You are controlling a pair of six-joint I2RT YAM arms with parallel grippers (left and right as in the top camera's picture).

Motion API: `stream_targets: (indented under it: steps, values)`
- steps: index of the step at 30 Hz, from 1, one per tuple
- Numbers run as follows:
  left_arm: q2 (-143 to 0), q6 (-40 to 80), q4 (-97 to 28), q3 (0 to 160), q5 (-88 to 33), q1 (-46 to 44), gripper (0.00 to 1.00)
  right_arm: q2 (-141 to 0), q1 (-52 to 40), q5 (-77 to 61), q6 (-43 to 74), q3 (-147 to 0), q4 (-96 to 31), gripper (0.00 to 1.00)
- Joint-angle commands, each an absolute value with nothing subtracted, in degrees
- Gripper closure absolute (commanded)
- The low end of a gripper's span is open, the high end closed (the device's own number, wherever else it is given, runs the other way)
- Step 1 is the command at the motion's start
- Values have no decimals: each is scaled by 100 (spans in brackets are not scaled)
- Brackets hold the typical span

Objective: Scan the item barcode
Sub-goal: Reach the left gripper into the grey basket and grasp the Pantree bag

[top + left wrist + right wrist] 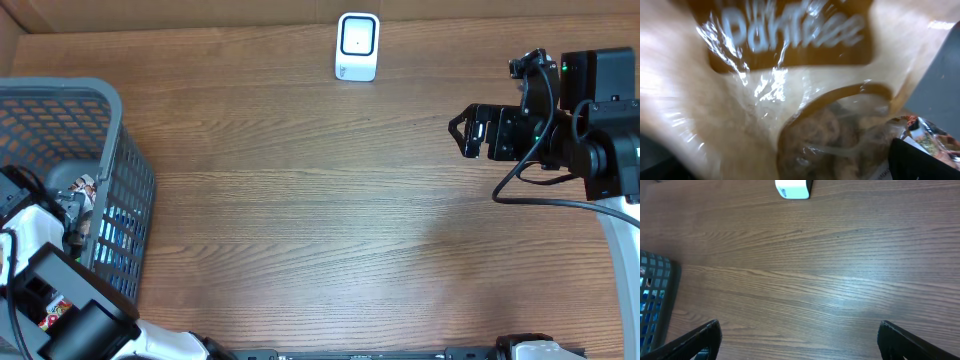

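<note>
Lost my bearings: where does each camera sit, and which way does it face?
Overhead: above, straight down on table, basket, scanner; left arm, right arm show.
Left wrist: inside basket, pressed against a bag; own jaws not clear.
Right wrist: over table, facing scanner; fingers at bottom corners, jaws open.
Shared: overhead and right wrist both see scanner and basket.

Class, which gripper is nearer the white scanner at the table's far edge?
Right. The right gripper hangs open a short way from the scanner; the left gripper is in the basket, much farther off.
</note>
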State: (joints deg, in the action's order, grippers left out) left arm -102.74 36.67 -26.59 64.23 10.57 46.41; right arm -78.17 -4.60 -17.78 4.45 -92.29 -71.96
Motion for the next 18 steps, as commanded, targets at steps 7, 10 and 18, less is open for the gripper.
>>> stream_targets:
  steps: [7, 10, 18]
  values:
    - [-10862, 2882, -2847, 6394, 395, 4456, 72, -7780, -478, -1813, 423, -9386, -7273, 0]
    - [-10761, 2803, -2921, 6512, 95, 4460, 96, -7780, -478, -1813, 423, -9386, -7271, 0]
    - [-9762, 2521, -3907, 7861, -480, 4456, 96, -7780, -478, -1811, 423, -9386, -7231, 0]
